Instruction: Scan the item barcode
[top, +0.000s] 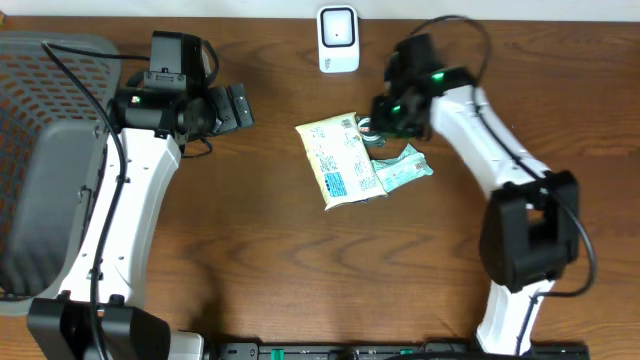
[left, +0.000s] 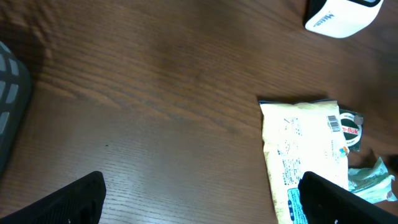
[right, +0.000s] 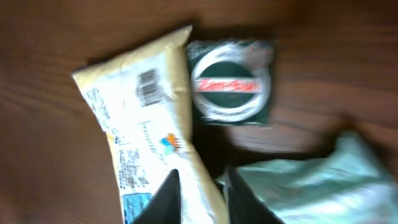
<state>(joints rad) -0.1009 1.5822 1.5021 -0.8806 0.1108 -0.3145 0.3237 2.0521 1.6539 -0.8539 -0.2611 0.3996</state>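
Evidently the scan is not yet done: the yellow packet (top: 340, 160) lies flat on the table (top: 250, 250), barcode (right: 148, 86) up, apart from the scanner (top: 338, 38), while the left gripper (top: 238, 105) hangs spread wide and empty and the right gripper (right: 200, 180) hovers at the packet's edge, jaws nearly together, grip impossible to tell.

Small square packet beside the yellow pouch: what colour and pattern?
The square packet is dark green with a white ring; right wrist view.
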